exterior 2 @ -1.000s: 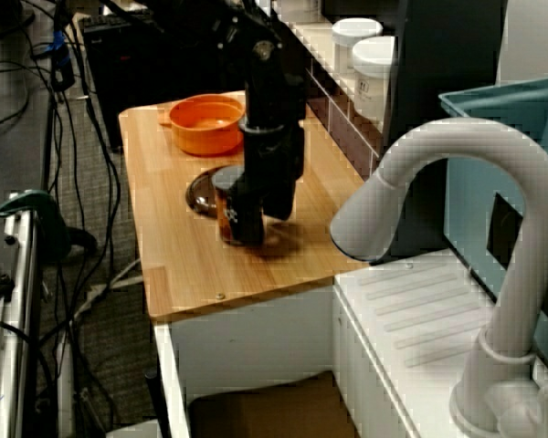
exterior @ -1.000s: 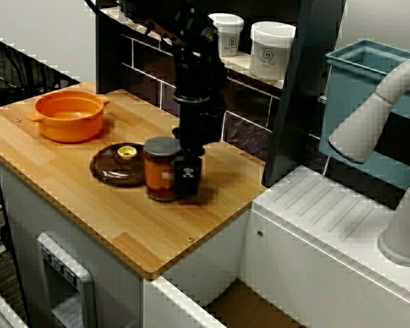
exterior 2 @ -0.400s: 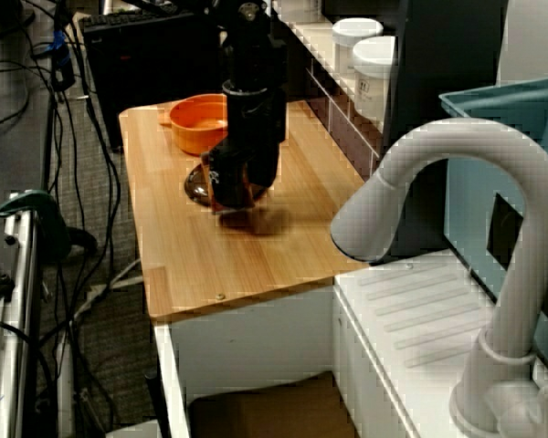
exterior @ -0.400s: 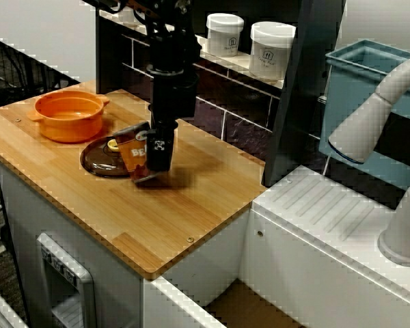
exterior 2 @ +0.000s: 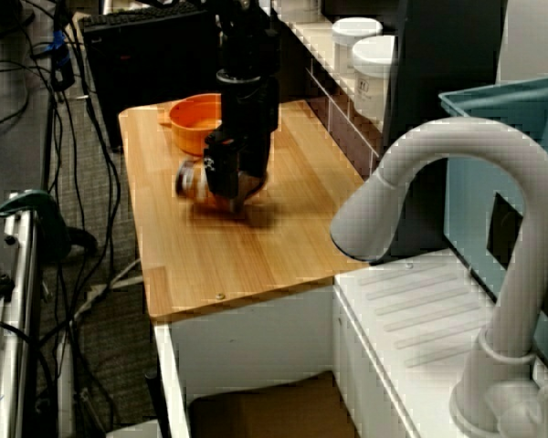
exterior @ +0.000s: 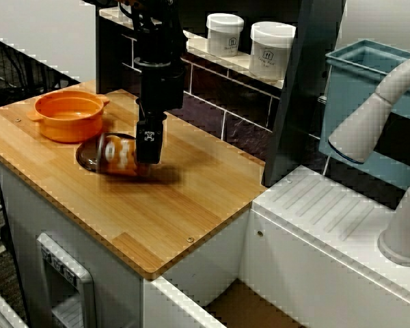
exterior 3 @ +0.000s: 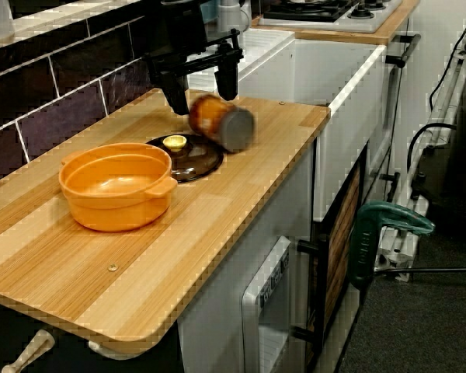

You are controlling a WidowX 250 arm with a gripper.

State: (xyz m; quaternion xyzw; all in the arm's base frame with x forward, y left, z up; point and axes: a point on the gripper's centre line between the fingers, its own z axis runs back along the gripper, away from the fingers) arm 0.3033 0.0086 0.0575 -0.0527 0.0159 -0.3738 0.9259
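Note:
A glass jar (exterior 3: 220, 121) of orange-brown contents with a grey cap lies tipped on its side, blurred, over the edge of a dark round lid (exterior 3: 188, 161) with a yellow knob. In the view from the pot end, my gripper (exterior 3: 202, 92) hangs just above the jar with its two fingers (exterior 3: 173, 96) spread wide; it is open and one end of the jar is between them. In the front view the gripper (exterior: 149, 146) is right beside the blurred jar (exterior: 118, 154). In the view from the sink end the gripper (exterior 2: 225, 179) partly hides the jar (exterior 2: 194, 182).
An orange pot (exterior: 68, 116) stands left of the lid on the wooden counter (exterior: 178, 212). Two white tubs (exterior: 272, 49) sit on the shelf behind. A dark post (exterior: 297, 89), a blue bin (exterior: 359, 89), a white faucet (exterior: 376, 116) and a drainboard (exterior: 328, 212) lie to the right.
The arm has swept left toward the orange pot. The jar, upright a second ago, has been pushed along and tipped onto its side, and the dark lid has slid left.

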